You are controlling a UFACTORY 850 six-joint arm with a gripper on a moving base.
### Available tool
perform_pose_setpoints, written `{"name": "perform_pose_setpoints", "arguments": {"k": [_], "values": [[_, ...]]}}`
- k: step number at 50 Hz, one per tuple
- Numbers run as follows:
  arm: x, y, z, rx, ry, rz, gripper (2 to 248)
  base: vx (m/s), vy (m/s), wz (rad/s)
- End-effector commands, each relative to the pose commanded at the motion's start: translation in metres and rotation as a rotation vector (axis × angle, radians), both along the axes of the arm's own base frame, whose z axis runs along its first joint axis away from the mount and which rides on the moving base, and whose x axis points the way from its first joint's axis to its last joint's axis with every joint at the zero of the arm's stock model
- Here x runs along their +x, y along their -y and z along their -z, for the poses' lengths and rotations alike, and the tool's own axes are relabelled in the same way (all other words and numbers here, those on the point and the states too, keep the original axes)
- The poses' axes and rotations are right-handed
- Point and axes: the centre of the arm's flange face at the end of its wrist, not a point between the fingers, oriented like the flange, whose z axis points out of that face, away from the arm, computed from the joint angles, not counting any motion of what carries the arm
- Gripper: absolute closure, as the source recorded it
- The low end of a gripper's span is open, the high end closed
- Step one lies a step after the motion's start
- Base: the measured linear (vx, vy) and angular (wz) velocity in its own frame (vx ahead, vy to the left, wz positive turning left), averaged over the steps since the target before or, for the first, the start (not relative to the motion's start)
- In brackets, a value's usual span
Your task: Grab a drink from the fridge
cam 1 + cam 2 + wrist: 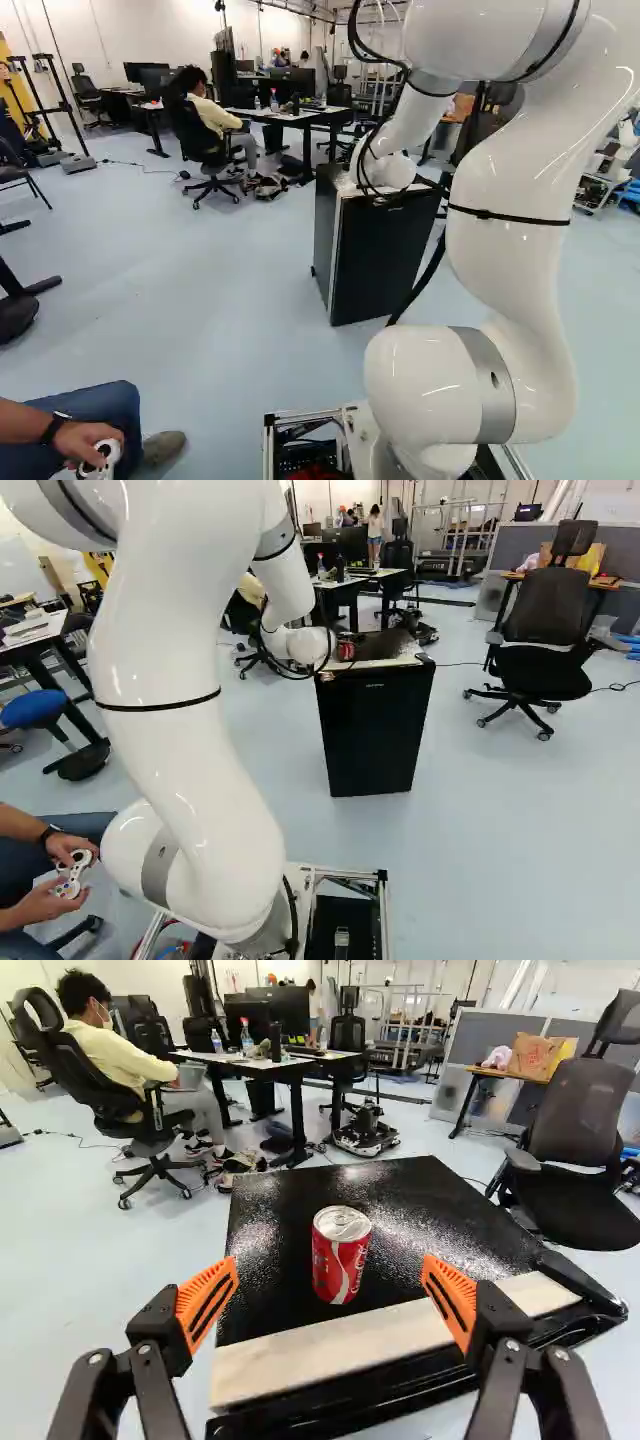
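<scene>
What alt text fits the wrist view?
A red-and-white drink can stands upright on top of a small black fridge, ahead of the robot's open orange fingers and lined up with the gap between them, not gripped. Beyond the fridge is a desk; an office chair stands off to one side.

A glossy white, rounded arm (520,260) has silver-grey joint bands (486,385), thin black straps (510,216) and black cables (355,45) looping at the left base view's upper centre.

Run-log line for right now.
pincer: open | red can: upright on fridge, ahead of pincer, ungripped | grab: pending
</scene>
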Motion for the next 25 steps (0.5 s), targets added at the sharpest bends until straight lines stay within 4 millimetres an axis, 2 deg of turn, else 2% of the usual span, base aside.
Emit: {"name": "perform_pose_setpoints", "arguments": {"k": [14,25], "values": [[0.018,0.001,0.012,-0.003,0.034,-0.005,3,0.000,0.000,0.000],[0.023,0.001,0.022,-0.004,0.054,-0.007,3,0.000,0.000,0.000]]}}
